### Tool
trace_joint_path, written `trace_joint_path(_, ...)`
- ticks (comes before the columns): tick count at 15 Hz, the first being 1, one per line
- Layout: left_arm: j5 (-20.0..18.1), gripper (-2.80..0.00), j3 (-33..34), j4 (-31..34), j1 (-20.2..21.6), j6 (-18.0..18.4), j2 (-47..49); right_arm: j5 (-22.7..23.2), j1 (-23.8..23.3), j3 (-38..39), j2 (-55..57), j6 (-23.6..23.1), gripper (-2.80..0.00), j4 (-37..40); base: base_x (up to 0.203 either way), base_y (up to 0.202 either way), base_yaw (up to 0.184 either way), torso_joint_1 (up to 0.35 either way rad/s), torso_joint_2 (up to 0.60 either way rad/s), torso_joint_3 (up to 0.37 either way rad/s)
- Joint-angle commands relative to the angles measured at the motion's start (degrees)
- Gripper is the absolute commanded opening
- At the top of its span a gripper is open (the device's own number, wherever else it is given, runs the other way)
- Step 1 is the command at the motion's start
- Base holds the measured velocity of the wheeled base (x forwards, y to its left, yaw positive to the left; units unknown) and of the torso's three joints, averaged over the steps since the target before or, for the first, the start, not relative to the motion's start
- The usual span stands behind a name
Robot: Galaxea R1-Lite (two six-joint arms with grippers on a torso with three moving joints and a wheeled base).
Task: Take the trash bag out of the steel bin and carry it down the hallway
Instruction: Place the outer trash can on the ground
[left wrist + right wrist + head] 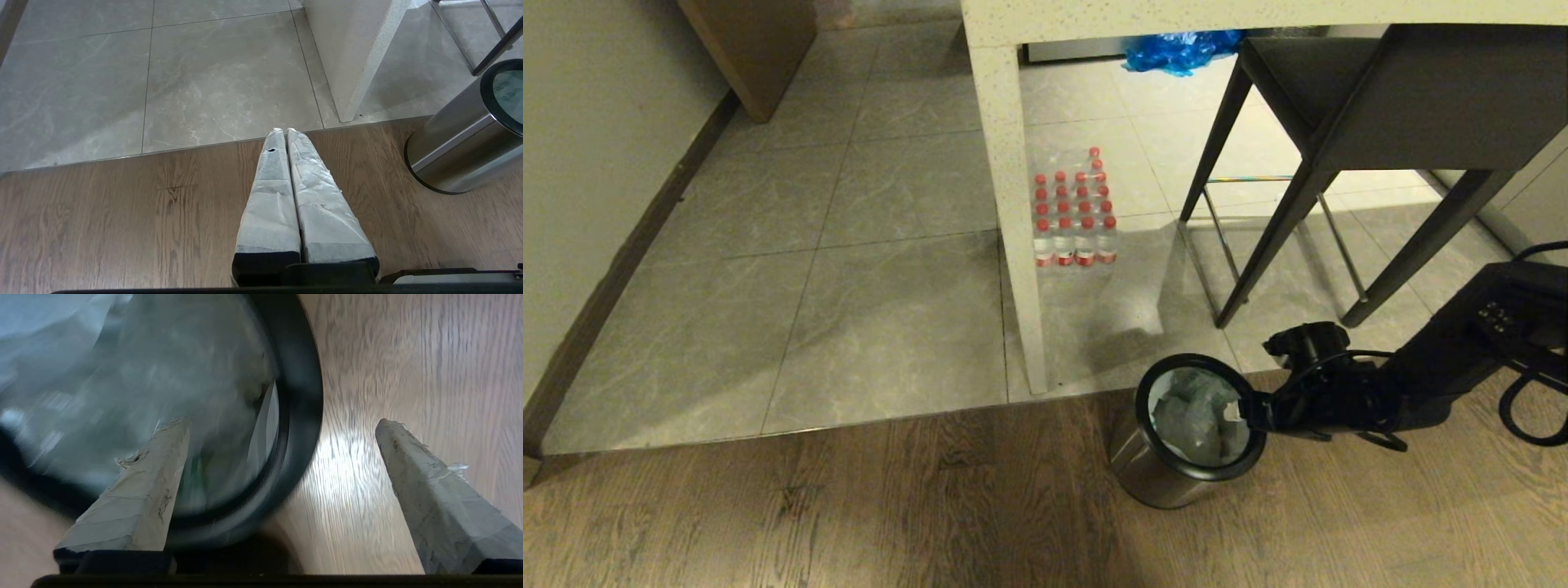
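Observation:
The steel bin (1156,478) stands on the wood floor by the counter leg, with a black ring rim (302,396). The trash bag (1194,415) lies inside it, translucent white with greenish bits showing. My right gripper (1252,412) hangs open over the bin's right rim; in the right wrist view (281,422) one finger (155,490) is above the bag (122,375) and the other is over bare floor outside the bin. My left gripper (284,131) is shut and empty, held well above the wood floor left of the bin (457,155). The hallway (768,212) of grey tiles runs away at the left.
A pale counter leg (1017,212) stands just behind the bin. A dark stool (1339,122) is at the right. A pack of red-capped bottles (1074,216) and a blue plastic bag (1176,49) lie under the counter. A cream wall with dark skirting (613,269) bounds the left.

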Motion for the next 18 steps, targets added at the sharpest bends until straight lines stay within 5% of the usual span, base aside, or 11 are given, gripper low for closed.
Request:
trace_joint_path(1,0.01,-2.8,0.0,0.0,0.0,-0.01,0.06,-0.09,0.11,-0.72,3.68,-0.05,0.0,-1.55,0.0,0.0,0.0,0.0,0.0,0.0)
trace_joint_path(3,0.01,-2.8,0.0,0.0,0.0,-0.01,0.06,-0.24,0.03,-1.53,5.33,-0.09,0.0,-3.7,0.0,0.0,0.0,0.0,0.0,0.0)
trace_joint_path(4,0.01,-2.8,0.0,0.0,0.0,-0.01,0.06,-0.2,-0.05,-1.8,5.85,-0.04,-2.8,-4.68,0.0,0.0,0.0,0.0,0.0,0.0)
trace_joint_path(14,0.01,-2.8,0.0,0.0,0.0,-0.01,0.06,-3.96,0.01,-3.27,0.91,-0.3,-2.8,-5.23,0.0,0.0,0.0,0.0,0.0,0.0)
trace_joint_path(18,0.01,-2.8,0.0,0.0,0.0,-0.01,0.06,-2.97,0.25,-3.89,-10.93,-0.26,-2.8,2.84,0.0,0.0,0.0,0.0,0.0,0.0)
